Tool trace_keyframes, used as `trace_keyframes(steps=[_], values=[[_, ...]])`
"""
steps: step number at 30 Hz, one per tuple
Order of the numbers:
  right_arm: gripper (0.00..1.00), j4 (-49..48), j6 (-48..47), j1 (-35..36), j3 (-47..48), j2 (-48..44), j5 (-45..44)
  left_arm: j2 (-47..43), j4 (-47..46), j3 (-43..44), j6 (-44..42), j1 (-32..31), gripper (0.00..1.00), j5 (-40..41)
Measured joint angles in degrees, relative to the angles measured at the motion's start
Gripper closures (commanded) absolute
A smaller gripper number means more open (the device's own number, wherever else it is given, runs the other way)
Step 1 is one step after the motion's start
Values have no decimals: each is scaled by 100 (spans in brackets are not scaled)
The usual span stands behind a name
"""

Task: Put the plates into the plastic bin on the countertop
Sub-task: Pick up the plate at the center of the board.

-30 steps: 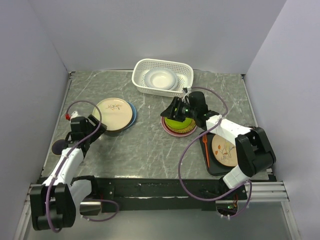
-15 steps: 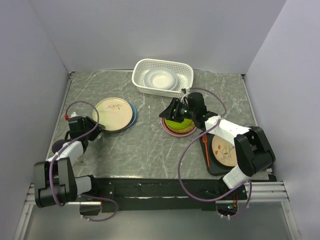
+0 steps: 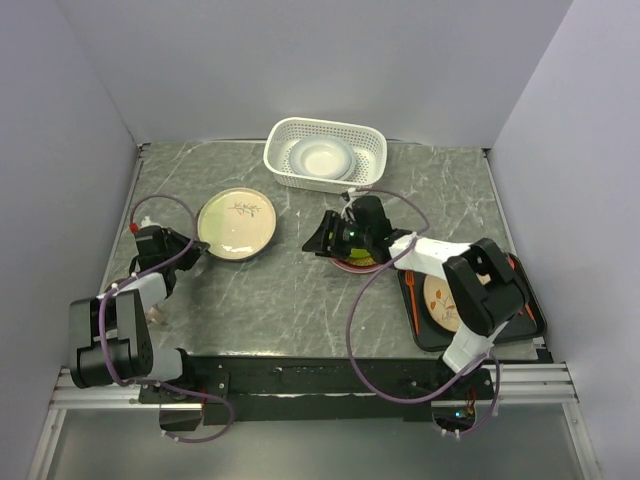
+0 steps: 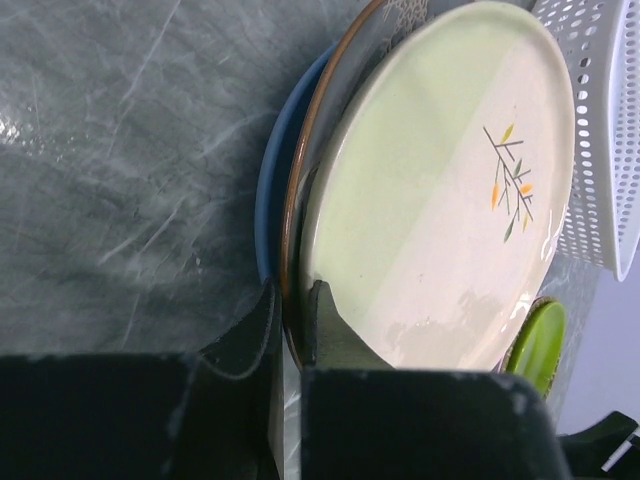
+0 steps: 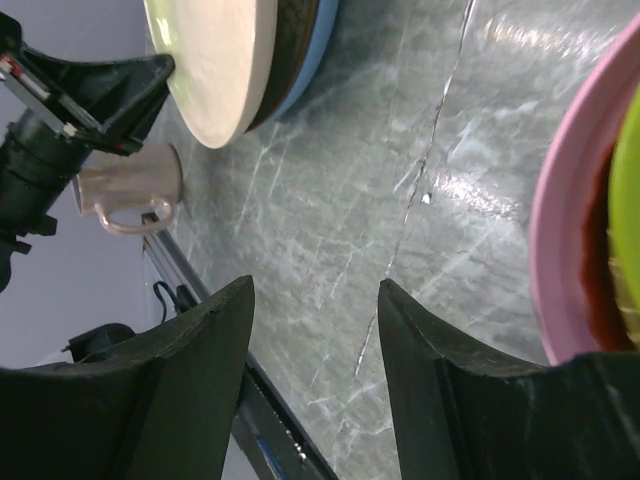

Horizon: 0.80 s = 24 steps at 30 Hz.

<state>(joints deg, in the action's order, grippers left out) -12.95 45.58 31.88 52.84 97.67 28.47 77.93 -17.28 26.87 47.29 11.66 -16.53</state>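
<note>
Bench point(image 3: 300, 290) first: dark veined stone, with the plastic bin point(image 3: 278, 158) at its far edge and only white plates point(image 3: 322, 158) in it so far.

Nearer you and left of the bin lies the sprig stack point(image 3: 237, 222). A cream plate is on top, and your left wrist view shows a brown rim and a blue plate under it. Half a second ago the blue showed past the cream plate on the bin side. Now the top view hides it, so the stack has shifted or tipped a little.

Straight in front of the bin, nearer you, sits the pink plate point(image 5: 570, 250) with a lime green plate point(image 5: 628, 190) on it.

Your right gripper point(image 5: 315, 300) has slid off the green plate to that pile's left edge. Its jaws gape wide, holding nothing.

Your left gripper point(image 4: 293, 300) is at the sprig stack's rim farthest from the bin, jaws clenched on it. Which plates lie between them you cannot tell.

I judge the left grasp set, with the right gripper coming over to the stack's other side next. The right still has to close on a rim. No coloured plate has reached the bin yet.
</note>
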Motion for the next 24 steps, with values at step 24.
trace_keyframes(steps=[24], values=[[39,-1663,1318,485,1001,1648,393,-247,155,-129,-109,0,99,-109]])
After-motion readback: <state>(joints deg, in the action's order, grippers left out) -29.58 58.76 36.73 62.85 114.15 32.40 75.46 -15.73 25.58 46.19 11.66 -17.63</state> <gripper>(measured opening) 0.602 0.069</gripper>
